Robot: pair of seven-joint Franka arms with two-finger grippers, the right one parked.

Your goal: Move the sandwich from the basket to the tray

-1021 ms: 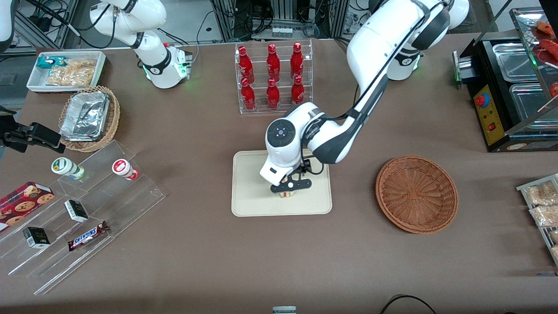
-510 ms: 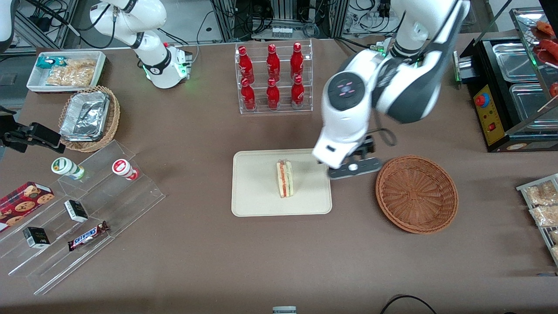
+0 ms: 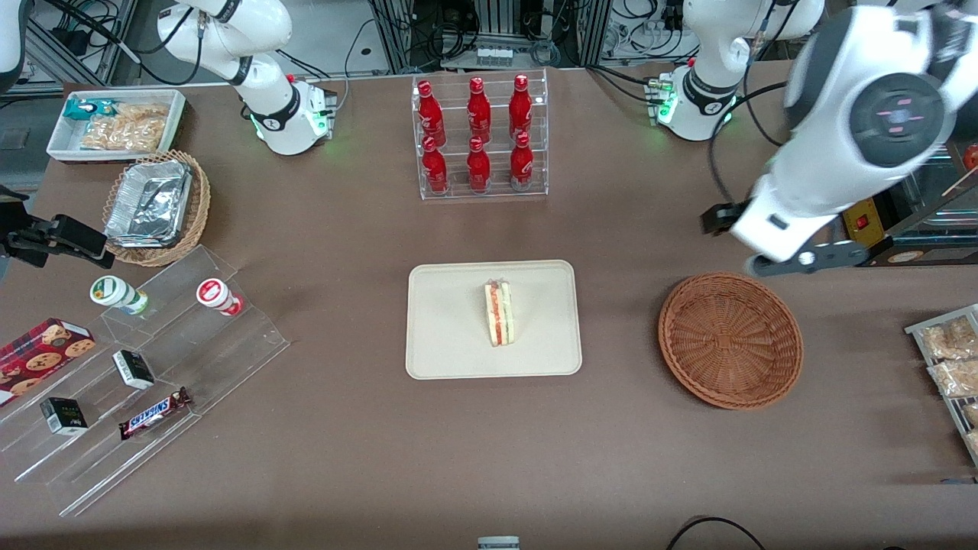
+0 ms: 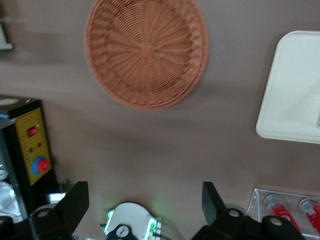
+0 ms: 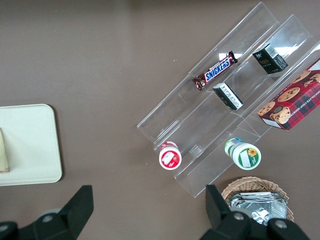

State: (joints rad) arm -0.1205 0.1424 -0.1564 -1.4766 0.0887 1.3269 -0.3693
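Note:
The sandwich (image 3: 499, 313), a pale wedge with red and green layers, lies alone near the middle of the cream tray (image 3: 443, 351). The round reddish-brown basket (image 3: 730, 340) sits empty beside the tray, toward the working arm's end of the table. My gripper (image 3: 810, 257) hangs high above the table, just farther from the front camera than the basket, open with nothing between its fingers (image 4: 214, 199). The left wrist view looks down on the empty basket (image 4: 146, 50) and a corner of the tray (image 4: 295, 90). The right wrist view catches the tray's edge (image 5: 30, 145) and the sandwich's end (image 5: 4, 150).
An acrylic rack of red bottles (image 3: 480, 137) stands farther back than the tray. A black machine with a red button (image 3: 859, 202) and bagged snacks (image 3: 951, 359) sit at the working arm's end. Stepped acrylic shelves (image 3: 153, 367), a foil-tray basket (image 3: 157, 206) and a white bin (image 3: 114, 126) fill the parked arm's end.
My gripper let go of the sandwich on the tray, rose, and swung away past the basket toward the working arm's end. The sandwich stays where it was set.

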